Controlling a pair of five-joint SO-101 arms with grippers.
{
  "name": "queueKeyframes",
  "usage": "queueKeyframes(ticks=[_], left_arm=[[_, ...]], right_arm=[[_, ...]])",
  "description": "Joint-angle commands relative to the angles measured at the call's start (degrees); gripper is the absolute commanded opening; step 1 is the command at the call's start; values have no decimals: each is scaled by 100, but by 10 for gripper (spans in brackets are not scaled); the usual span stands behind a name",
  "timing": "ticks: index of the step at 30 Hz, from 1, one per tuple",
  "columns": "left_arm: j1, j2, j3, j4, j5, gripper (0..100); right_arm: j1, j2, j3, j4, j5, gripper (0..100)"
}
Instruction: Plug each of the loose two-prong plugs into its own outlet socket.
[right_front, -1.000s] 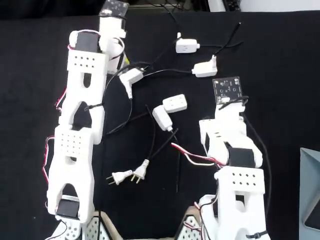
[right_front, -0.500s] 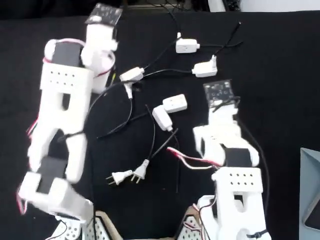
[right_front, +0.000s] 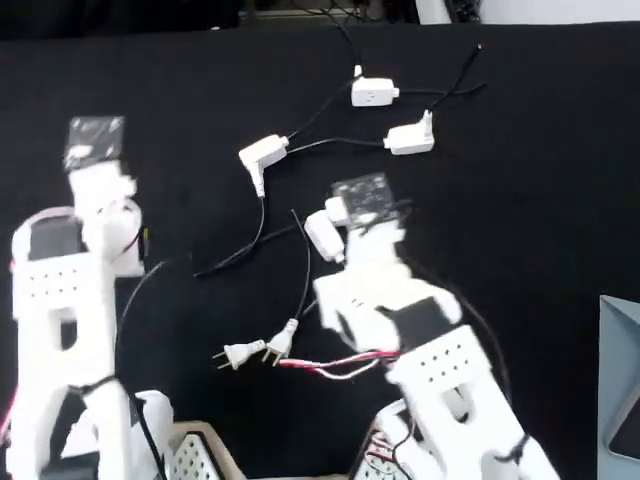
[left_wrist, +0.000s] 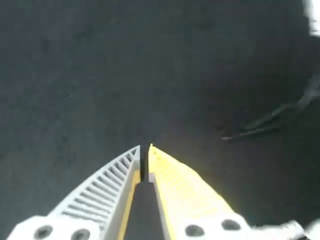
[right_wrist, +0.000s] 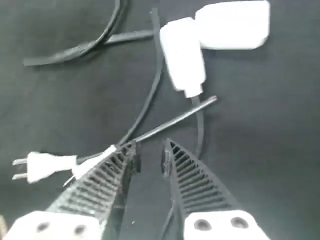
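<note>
Hovering over a black cable (right_wrist: 152, 100), the right claw (right_wrist: 149, 150) is held narrowly parted and empty; the left claw (left_wrist: 145, 149) is pressed together above bare desk (left_wrist: 75, 75). One loose plug (right_front: 238, 354) and a second plug (right_front: 283, 343) lie side by side nearby. If it is lowered here, cable instead of plug could be pinched, dragging both askew.
</note>
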Motion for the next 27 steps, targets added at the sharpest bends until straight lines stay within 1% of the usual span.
queueKeyframes(ticks=[1, 3, 5, 8, 12, 21, 27], left_arm=[[-549, -422, 1244, -1248, 70, 45], [-743, -396, 1569, -1697, 79, 45], [-954, -387, 1754, -2013, 105, 45], [-1297, -387, 1991, -2409, 343, 45], [-1552, -387, 2325, -2892, 352, 45], [-1560, -387, 2404, -2963, 352, 45], [-1569, -387, 2404, -2954, 352, 45]], right_arm=[[-809, 998, -593, 35, -501, 80], [-1143, 1719, -796, 35, -721, 87], [-1424, 2352, -1007, 35, -993, 121], [-1785, 3143, -1297, 35, -1284, 163], [-2145, 3820, -1631, 0, -1600, 166], [-2198, 4567, -1965, -26, -2040, 166], [-2171, 5112, -1833, -695, -2084, 166]])
